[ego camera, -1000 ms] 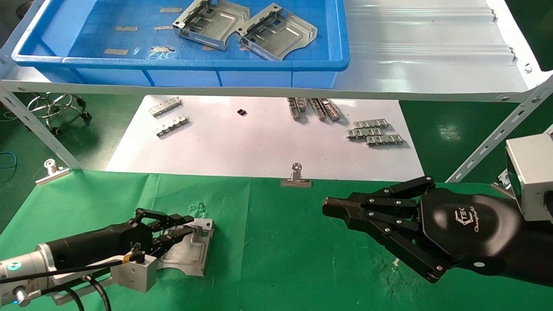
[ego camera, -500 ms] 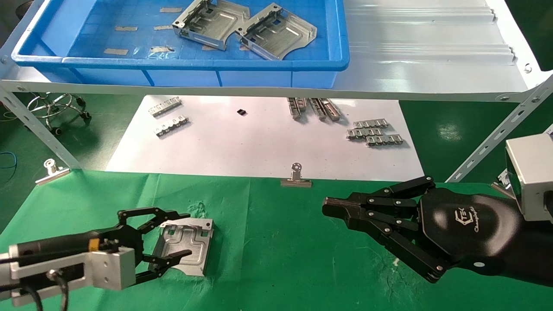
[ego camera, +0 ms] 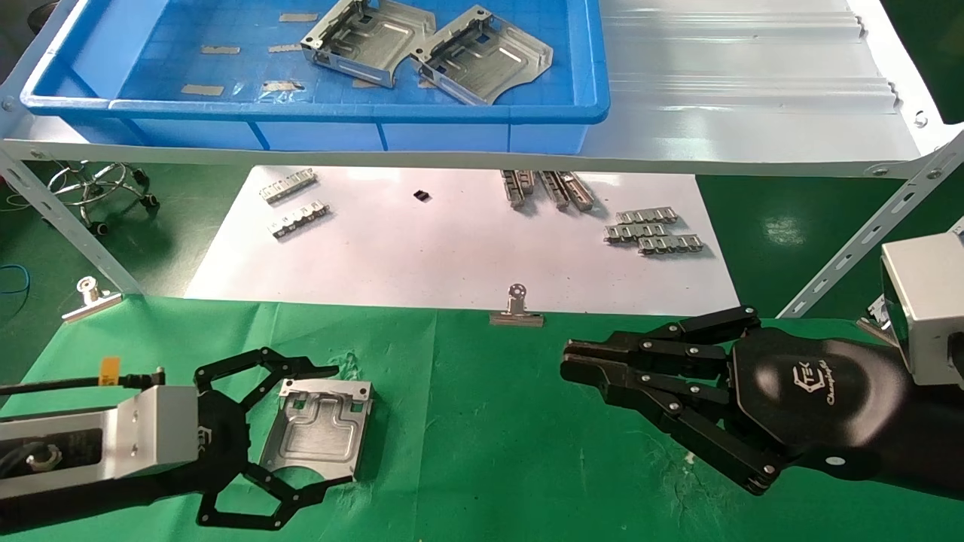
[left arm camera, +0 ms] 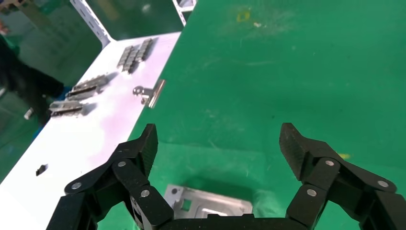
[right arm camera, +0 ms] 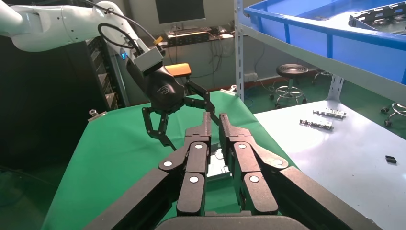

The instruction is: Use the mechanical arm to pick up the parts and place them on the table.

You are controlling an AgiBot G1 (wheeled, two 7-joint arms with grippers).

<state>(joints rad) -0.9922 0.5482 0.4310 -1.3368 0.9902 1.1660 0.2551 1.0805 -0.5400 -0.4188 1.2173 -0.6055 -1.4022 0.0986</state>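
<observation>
Left gripper (ego camera: 320,433) is raised over the green surface (ego camera: 482,436), jaws spread wide and holding nothing, one finger on the far side of a silver plate (ego camera: 320,429) and one on the near side, neither touching it. The plate lies flat on the green cloth on the robot's left side, embossed channel facing up, its far corners carrying small square cutouts. From the left wrist camera the same gripper (left arm camera: 218,143) shows its two black fingertips far apart, with just the plate's edge (left arm camera: 208,203) peeking out beneath the palm. Over on the right, the right gripper (ego camera: 572,360) hangs above the cloth, pointing toward the middle, jaws pressed together with nothing between them; the right wrist view confirms it, fingers (right arm camera: 196,158) lying side by side. Up on the metal shelf (ego camera: 753,90) sits a blue bin (ego camera: 316,113), and two more plates (ego camera: 422,49) rest inside it, touching each other. Beyond the cloth lies a white sheet (ego camera: 452,248) with small toothed strips (ego camera: 651,229) scattered across it, and a binder clip (ego camera: 517,309) grips the cloth's far edge near the centre, another clip (ego camera: 92,297) off to the left.
</observation>
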